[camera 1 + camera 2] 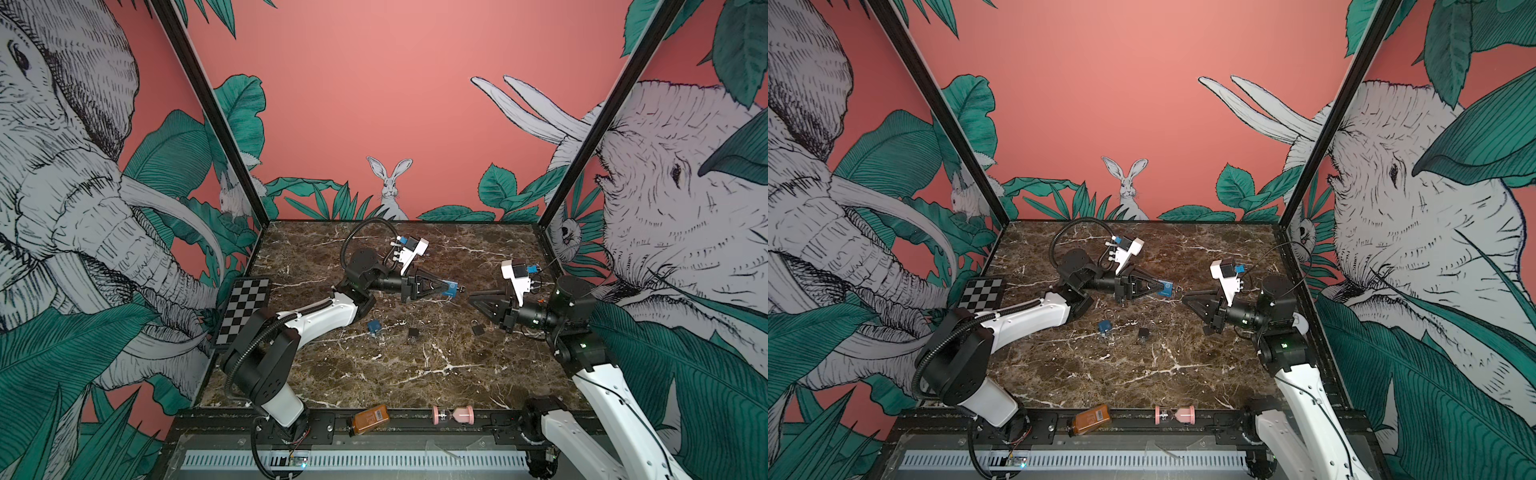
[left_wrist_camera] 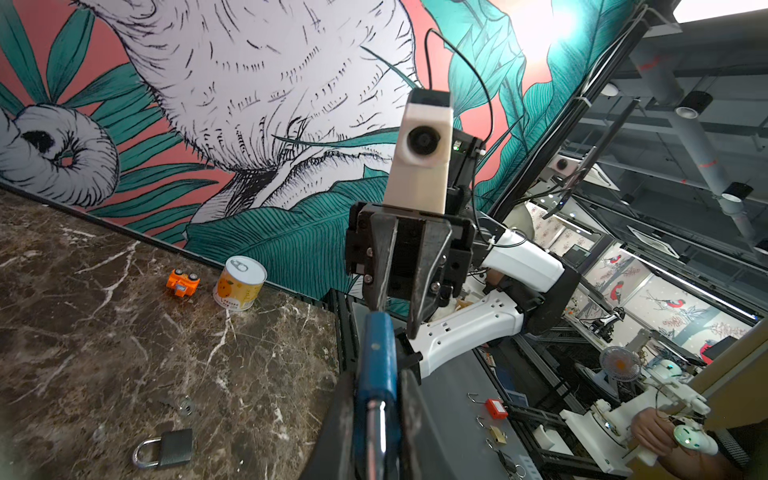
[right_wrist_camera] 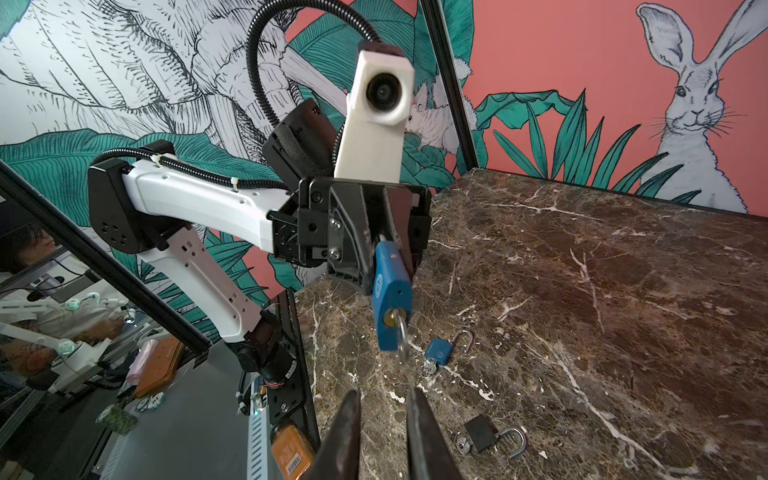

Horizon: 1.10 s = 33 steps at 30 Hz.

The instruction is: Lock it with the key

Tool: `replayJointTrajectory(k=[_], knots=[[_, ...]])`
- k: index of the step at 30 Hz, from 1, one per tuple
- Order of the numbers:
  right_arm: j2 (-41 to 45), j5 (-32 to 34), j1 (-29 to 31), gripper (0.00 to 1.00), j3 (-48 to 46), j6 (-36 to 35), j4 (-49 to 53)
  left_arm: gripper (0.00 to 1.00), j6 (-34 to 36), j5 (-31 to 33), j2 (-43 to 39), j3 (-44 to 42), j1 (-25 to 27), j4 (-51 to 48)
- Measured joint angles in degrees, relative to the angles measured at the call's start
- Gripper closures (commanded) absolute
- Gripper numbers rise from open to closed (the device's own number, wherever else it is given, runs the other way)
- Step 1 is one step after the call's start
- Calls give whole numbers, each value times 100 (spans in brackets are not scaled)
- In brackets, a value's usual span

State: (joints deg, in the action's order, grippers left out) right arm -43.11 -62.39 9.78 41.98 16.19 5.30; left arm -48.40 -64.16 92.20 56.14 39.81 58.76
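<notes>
**Blue padlock clamped in left pincer, key in its keyhole**

The left gripper (image 1: 443,287) is closed on the blue padlock (image 3: 390,297) and holds it above the marble table (image 1: 374,374), near the middle. The lock's keyhole end points toward the right gripper (image 1: 471,300). The key (image 3: 401,337) sits in the keyhole, its bow hanging free. The shackle runs back between the left fingers (image 2: 345,419), and whether it is latched cannot be told.

The right gripper faces the key from just beside it. Its jaws stand slightly apart with nothing between them (in the right wrist view the gap shows only table), and they do not touch the key.

Three more locks lie on the table below the two grippers. There is another blue lock (image 1: 375,326), a black lock (image 1: 413,332) and a dark grey lock (image 1: 478,328).

A checkerboard (image 1: 245,309) leans at the left edge. An amber bottle (image 1: 370,419) and a pink hourglass (image 1: 453,414) rest on the front rail.
</notes>
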Motion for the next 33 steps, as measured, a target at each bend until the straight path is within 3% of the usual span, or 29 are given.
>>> replayJointTrajectory(k=[9,33], knots=[[-197,-7,39,85,0,160,-304,100,-411,-50,138,0,0,463],[-678,-22,426,98,116,535,-940,100,-557,-146,177,0,0,544]])
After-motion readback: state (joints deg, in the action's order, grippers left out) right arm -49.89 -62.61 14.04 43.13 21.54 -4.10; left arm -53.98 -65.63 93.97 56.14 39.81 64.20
